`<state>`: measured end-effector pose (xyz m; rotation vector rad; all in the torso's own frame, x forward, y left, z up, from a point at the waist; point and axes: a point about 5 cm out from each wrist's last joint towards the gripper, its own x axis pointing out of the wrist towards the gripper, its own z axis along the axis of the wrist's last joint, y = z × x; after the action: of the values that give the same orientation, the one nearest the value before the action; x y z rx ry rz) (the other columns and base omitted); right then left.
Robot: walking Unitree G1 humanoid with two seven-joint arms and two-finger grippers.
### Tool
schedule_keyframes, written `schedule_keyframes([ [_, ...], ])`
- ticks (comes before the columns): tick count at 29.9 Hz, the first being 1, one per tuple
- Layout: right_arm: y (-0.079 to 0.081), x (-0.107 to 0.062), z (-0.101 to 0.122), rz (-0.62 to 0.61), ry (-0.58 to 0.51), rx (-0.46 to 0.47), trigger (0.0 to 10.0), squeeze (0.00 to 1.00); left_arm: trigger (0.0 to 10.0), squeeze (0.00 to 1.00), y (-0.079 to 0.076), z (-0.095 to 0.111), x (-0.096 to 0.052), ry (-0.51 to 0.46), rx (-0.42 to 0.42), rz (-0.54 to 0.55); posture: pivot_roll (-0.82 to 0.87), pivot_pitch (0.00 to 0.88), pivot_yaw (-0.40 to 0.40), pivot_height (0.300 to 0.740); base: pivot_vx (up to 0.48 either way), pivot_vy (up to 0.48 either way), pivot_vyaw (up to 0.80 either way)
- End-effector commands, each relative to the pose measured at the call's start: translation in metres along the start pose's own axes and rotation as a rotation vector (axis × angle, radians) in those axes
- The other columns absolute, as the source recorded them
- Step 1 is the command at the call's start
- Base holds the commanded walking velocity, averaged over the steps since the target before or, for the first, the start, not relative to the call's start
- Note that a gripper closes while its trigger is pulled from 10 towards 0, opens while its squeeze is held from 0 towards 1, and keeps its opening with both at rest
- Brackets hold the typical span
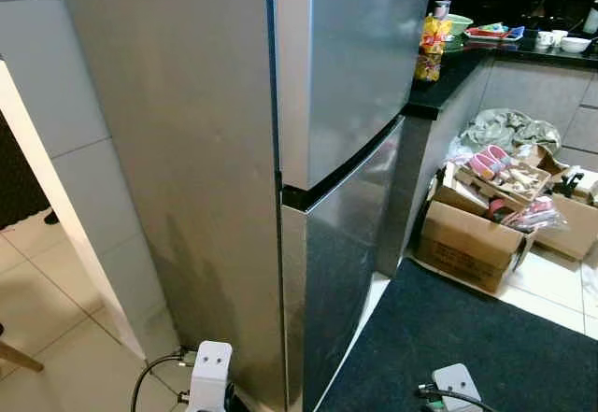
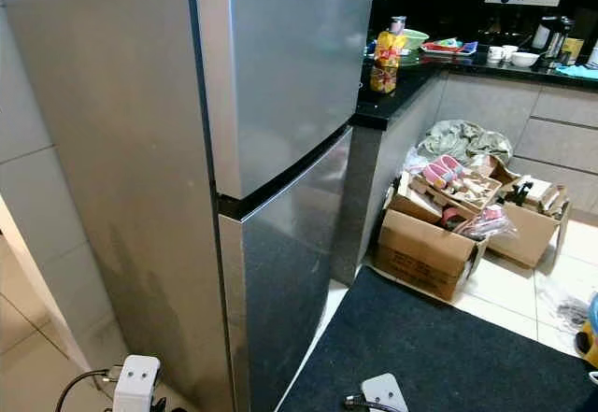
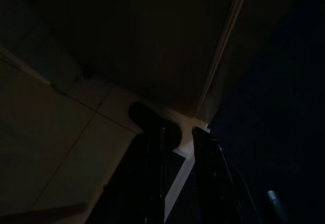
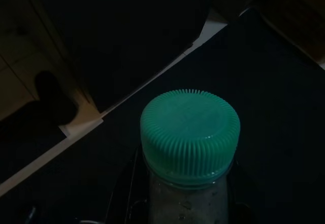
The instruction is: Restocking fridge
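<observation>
A tall stainless-steel fridge (image 1: 346, 104) stands right in front of me, seen from its corner. Its upper door and its lower door (image 1: 336, 281) are both closed, with a dark gap between them. Low beside the fridge's foot, my left gripper (image 3: 176, 130) hangs over the floor tiles, open with nothing between its fingers (image 3: 205, 168). My right gripper (image 4: 185, 206) is shut on a clear bottle with a ribbed green cap (image 4: 189, 135), held upright above the dark mat. Both white wrist units (image 1: 210, 373) (image 1: 456, 386) show at the bottom edge.
A dark mat (image 1: 467, 337) covers the floor before the fridge doors. Open cardboard boxes (image 1: 467, 239) with shoes stand to the right. A black counter (image 1: 448, 71) beside the fridge carries snack bags (image 1: 431, 48) and bowls. A white tiled wall (image 1: 56, 104) is on the left.
</observation>
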<state>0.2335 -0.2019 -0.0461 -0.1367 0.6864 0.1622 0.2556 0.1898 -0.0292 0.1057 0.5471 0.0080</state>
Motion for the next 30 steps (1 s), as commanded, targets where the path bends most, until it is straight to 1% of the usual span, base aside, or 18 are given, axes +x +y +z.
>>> schedule_keyframes([
  [1, -0.001, 0.002, 0.004, 0.009, 0.004, -0.024, 10.0, 0.0, 10.0, 0.0, -0.003, -0.006, -0.002, 0.011, 0.005, -0.001, -0.01, 0.077, -0.047, 0.74, 0.0, 0.0, 0.0],
  [8, 0.002, 0.003, 0.006, 0.017, 0.001, -0.026, 10.0, 0.0, 10.0, 0.0, 0.0, -0.008, -0.004, 0.014, 0.01, 0.006, 0.0, 0.086, -0.047, 0.74, 0.0, 0.0, 0.0],
  [14, 0.006, 0.002, 0.0, 0.02, 0.012, -0.016, 10.0, 0.0, 10.0, 0.0, 0.0, -0.011, -0.005, 0.018, 0.021, 0.004, 0.01, 0.1, -0.034, 0.74, 0.0, 0.0, 0.0],
  [23, 0.016, 0.001, -0.007, 0.028, 0.021, 0.009, 10.0, 0.0, 10.0, 0.0, 0.008, -0.012, -0.007, 0.025, 0.041, 0.005, 0.03, 0.158, -0.011, 0.74, 0.0, 0.0, 0.0],
  [25, 0.021, -0.001, -0.013, 0.039, 0.024, 0.012, 10.0, 0.0, 10.0, 0.0, 0.013, -0.016, -0.009, 0.038, 0.056, 0.008, 0.04, 0.188, -0.001, 0.74, 0.0, 0.0, 0.0],
  [30, 0.022, -0.002, -0.016, 0.044, 0.027, 0.014, 10.0, 0.0, 10.0, 0.0, 0.013, -0.017, -0.011, 0.035, 0.057, 0.0, 0.04, 0.198, 0.003, 0.74, 0.0, 0.0, 0.0],
])
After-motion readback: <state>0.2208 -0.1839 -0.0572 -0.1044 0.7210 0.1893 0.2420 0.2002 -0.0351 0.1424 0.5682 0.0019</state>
